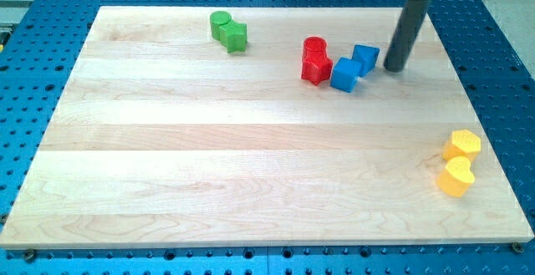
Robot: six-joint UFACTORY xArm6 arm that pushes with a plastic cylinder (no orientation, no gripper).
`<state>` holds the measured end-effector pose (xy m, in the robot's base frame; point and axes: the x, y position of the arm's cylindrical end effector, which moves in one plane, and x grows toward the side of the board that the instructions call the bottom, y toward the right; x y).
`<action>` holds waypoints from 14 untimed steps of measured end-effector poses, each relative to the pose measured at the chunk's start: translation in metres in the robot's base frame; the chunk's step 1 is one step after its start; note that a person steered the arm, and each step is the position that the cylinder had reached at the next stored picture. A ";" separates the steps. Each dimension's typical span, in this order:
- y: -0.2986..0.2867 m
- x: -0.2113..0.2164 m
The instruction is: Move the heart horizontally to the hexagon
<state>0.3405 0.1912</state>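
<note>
1. Up near the view's top right, my tip [394, 68] rests on the board [251, 183]. It is just to the right of the upper blue block [365, 58].
2. My tool is only a dark rod. It has no jaws, so it cannot open, close or hold. It holds nothing now and touches no block that I can see.
3. Two yellow blocks sit close together at the view's right edge, low down. The lower one looks like the heart [457, 177]. The upper one looks like the hexagon [462, 145]. They look to be touching or almost touching, but I cannot tell which.
4. Both yellow blocks are well apart from my tip, which is far above them in the view.
5. Other blocks are not part of the job. A lower blue block [344, 74] sits beside two red blocks [315, 61]. Two green blocks [228, 31] sit near the view's top left.
6. I think the job has not really begun. The heart is not pushed yet.
7. The heart is a bit left of the hexagon. I think it needs only a small sideways push to the left.
8. Next, I think my tip must go down the view, past the blue blocks, without bumping them.
9. Then it should come to the heart's right side and push gently left, so the hexagon is not knocked off the board's edge.
</note>
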 end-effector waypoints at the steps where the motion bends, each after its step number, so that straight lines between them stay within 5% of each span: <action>1: -0.011 -0.001; 5: -0.028 -0.007; 6: 0.034 0.009; 7: 0.098 0.066; 9: 0.125 0.164; 11: 0.121 0.209; 14: 0.056 0.223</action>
<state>0.5639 0.2470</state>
